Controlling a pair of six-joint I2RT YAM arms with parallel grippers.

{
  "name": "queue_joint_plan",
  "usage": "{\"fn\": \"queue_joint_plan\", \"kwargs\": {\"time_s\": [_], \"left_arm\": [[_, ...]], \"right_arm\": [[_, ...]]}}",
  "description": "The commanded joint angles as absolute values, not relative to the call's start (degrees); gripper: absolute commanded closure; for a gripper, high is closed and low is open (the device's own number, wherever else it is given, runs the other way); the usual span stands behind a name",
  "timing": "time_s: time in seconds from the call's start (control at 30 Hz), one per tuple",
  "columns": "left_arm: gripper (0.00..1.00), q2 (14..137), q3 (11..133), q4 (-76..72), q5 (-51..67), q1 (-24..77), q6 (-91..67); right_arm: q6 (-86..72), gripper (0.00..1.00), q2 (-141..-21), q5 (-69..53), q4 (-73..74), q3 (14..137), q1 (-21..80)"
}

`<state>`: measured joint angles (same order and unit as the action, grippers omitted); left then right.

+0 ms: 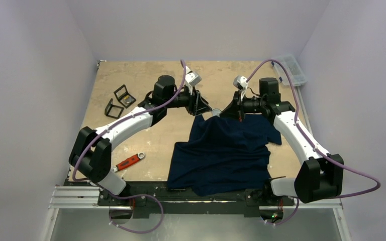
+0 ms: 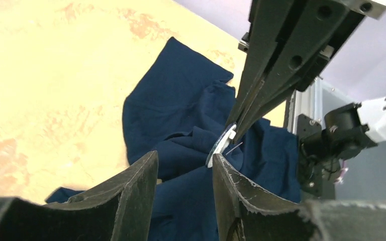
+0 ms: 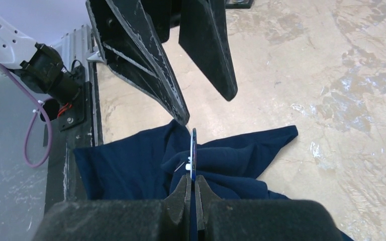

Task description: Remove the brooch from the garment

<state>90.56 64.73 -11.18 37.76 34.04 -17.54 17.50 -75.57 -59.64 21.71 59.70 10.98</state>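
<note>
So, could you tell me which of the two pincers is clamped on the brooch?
The right pincer: its fingers are shut on the edge of the brooch, just above the garment. The left pincer stands open, a clear gap between its fingers.

The tan, mottled table [image 1: 130, 80] carries the dark navy garment [image 1: 221, 160] across its near right part, a red-handled wrench [image 1: 128, 161] at near left, and two black frames [image 1: 119, 100] farther back on the left.

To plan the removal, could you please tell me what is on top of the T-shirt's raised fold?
A round brooch stands edge-on on the T-shirt fold, pinched by the right gripper. Its thin pin shows; cloth hides where it enters.
</note>
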Motion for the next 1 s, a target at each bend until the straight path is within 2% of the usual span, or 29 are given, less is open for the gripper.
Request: {"fn": "queue_joint_plan", "kwargs": {"time_s": [0.0,0.13,0.37,0.57,0.67,0.97], "left_arm": [[0.58,88.51,66.71,-9.50,45.99,33.33,-2.71],[0.59,89.98,68.83,-6.04,50.08,33.59,1.93],[0.60,91.18,69.63,-6.69,50.78,34.63,2.83],[0.69,93.07,72.01,-7.45,50.70,35.36,0.49],[0.77,93.88,72.62,-7.33,51.39,35.57,0.44],[0.82,94.34,71.32,-5.02,52.93,35.83,0.44]], "right_arm": [[20.09,1.00,-75.05,-62.84,20.69,59.84,11.27],[22.01,1.00,-75.56,-63.43,21.87,60.30,11.29],[24.85,1.00,-75.76,-65.09,24.75,61.01,11.29],[25.98,1.00,-75.85,-65.64,25.65,61.32,11.30],[26.27,1.00,-75.85,-65.49,25.78,61.43,11.33],[27.27,1.00,-75.50,-65.22,26.46,61.35,11.27]]}}
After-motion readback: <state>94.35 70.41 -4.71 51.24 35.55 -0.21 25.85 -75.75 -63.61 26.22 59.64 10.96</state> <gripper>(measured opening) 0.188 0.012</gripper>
